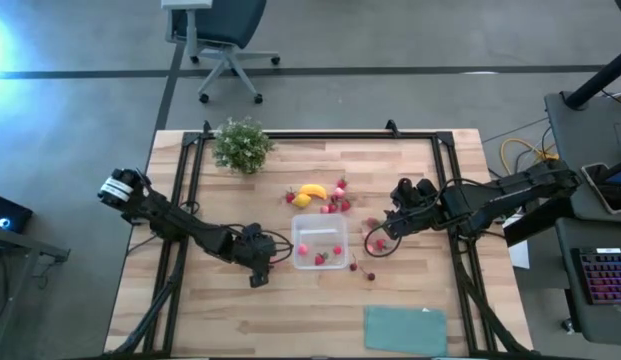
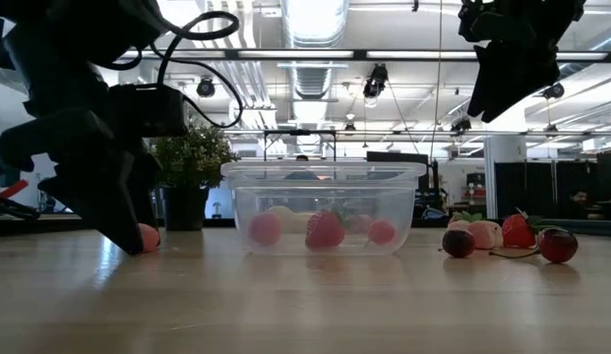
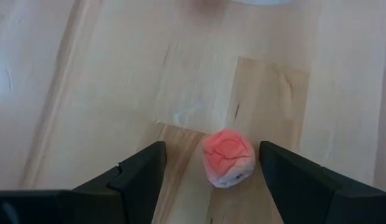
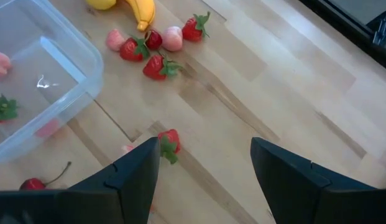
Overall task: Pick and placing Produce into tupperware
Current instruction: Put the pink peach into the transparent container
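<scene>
Near the middle of the worktop (image 1: pixel 240 310) the clear tupperware (image 1: pixel 320 246) is seen, with several red and pink berries (image 2: pixel 325 231) lying inside it. Just beside its left wall the left tool (image 3: pixel 208 171) is lowered to the wood, its fingers (image 3: pixel 140 174) spread open on either side of a pink berry (image 3: pixel 229 158) that is not yet gripped. Beyond the container a yellow banana (image 1: pixel 312 190) and a lemon (image 1: pixel 302 200) are found among more berries. To the right of the container the right tool (image 4: pixel 205 168) is held above the wood with its fingers parted and nothing between them; a strawberry (image 4: pixel 170 144) lies just beside one finger, and a cherry (image 4: pixel 32 184) nearer the container. A potted plant (image 1: pixel 242 144) stands at the far left, and a teal mat (image 1: pixel 405 330) lies at the near right edge.
</scene>
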Motion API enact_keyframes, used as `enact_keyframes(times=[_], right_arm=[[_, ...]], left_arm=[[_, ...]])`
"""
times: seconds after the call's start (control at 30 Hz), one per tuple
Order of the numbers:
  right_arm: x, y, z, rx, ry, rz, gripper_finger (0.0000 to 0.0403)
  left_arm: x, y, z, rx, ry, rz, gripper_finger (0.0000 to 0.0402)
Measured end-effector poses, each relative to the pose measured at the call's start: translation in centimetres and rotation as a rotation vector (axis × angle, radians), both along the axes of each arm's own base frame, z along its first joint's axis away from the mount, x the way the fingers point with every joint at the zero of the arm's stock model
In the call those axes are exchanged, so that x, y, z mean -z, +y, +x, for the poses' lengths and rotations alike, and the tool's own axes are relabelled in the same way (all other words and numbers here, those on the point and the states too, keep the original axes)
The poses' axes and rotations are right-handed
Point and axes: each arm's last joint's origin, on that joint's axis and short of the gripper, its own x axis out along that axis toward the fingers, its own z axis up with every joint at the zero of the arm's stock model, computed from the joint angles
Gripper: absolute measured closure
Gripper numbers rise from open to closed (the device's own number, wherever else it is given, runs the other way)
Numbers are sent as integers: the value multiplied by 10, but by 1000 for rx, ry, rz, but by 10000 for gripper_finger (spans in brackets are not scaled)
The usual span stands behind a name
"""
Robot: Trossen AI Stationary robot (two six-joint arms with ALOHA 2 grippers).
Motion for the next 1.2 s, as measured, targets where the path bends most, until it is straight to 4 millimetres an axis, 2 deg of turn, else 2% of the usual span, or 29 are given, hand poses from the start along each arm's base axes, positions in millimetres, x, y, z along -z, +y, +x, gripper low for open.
enact_keyframes(times=[0.13, 0.47, 0.63, 0.7, 0.83, 1.0, 1.2], right_arm=[[0, 0, 0, 3, 0, 1, 159], [1, 0, 0, 5, 0, 2, 159], [1, 0, 0, 5, 0, 2, 159], [1, 0, 0, 5, 0, 2, 159], [1, 0, 0, 5, 0, 2, 158], [1, 0, 0, 5, 1, 1, 158], [1, 0, 0, -3, 5, -2, 159]], left_arm=[[0, 0, 0, -1, 0, 3, 191], [-1, 0, -1, 10, 11, -13, 303], [-7, 1, -6, 26, 23, -37, 337], [-17, 1, -7, 44, 13, -30, 341], [-51, 5, -7, 105, -61, 32, 343], [-86, 18, 1, 145, -175, 116, 344], [-106, 39, 24, 248, -211, 189, 344]])
